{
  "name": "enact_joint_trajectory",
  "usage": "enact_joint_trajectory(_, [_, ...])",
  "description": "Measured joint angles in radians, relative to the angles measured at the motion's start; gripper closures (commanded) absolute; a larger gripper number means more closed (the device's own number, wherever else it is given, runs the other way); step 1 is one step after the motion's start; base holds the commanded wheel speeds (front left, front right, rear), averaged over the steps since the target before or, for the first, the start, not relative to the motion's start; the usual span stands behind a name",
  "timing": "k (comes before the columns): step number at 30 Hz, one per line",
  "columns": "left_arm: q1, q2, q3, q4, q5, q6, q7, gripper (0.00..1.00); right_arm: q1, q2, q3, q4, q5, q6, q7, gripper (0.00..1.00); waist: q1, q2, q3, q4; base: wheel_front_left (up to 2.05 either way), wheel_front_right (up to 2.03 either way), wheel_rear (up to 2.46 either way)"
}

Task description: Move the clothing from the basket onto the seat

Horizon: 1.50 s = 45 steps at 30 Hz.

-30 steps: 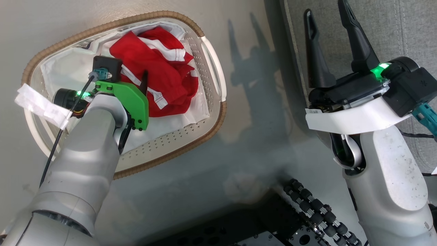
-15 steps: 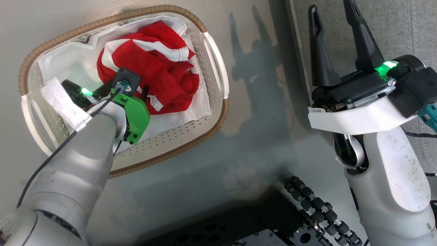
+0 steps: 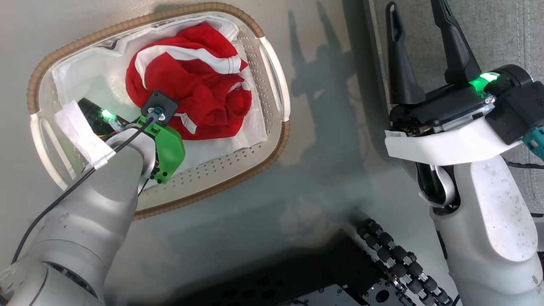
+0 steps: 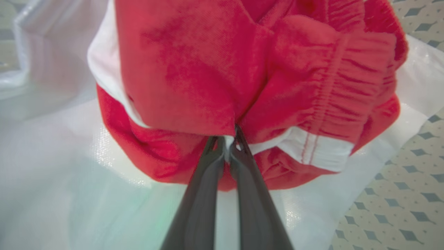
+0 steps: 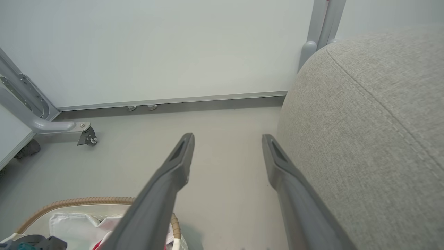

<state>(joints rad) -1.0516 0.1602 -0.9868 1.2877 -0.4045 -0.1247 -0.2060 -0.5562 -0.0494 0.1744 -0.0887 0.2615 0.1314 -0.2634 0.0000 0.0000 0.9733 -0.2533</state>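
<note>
None of the red clothing (image 3: 191, 85) was out of the basket (image 3: 221, 166) yet; the left tool (image 4: 227, 139) pinched it, the right tool (image 5: 227, 139) gaped.

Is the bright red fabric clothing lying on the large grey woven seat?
No, the bright red fabric clothing lies bunched inside the oval white perforated plastic basket.

My left arm (image 3: 102, 191) reaches down into the basket (image 3: 279, 140), and my left gripper (image 4: 227, 139) is pinched tight on the clothing (image 4: 208, 69). My right gripper (image 3: 414, 17) hovers right of the basket, fingers spread wide, holding nothing.
</note>
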Motion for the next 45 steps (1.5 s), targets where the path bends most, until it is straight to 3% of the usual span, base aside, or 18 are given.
enact_joint_trajectory(14, [0.043, 0.017, 0.008, -0.028, -0.058, -0.003, -0.051, 1.00, -0.030, 0.000, 0.030, 0.028, 0.021, 0.000, 0.000, 0.00, 0.0000, 0.0000, -0.070, -0.030, 0.00, 0.00, 0.00])
enact_joint_trajectory(23, [0.146, 0.034, 0.059, -0.191, -0.093, -0.003, -0.056, 1.00, -0.001, 0.000, 0.033, 0.084, 0.004, 0.000, 0.000, 0.00, 0.0000, 0.0000, -0.189, -0.025, 0.00, 0.00, 0.00])
enact_joint_trajectory(35, [0.354, 0.039, 0.241, -0.444, -0.073, -0.004, -0.056, 1.00, 0.100, 0.001, 0.033, 0.175, -0.028, 0.000, 0.000, 0.00, -0.0001, 0.0000, -0.393, 0.024, 0.00, 0.00, 0.00])
enact_joint_trajectory(45, [0.538, -0.002, 0.421, -0.639, 0.013, -0.004, -0.056, 1.00, 0.219, 0.001, 0.024, 0.235, -0.053, 0.000, 0.000, 0.00, -0.0001, 0.0000, -0.578, 0.085, 0.00, 0.00, 0.00])
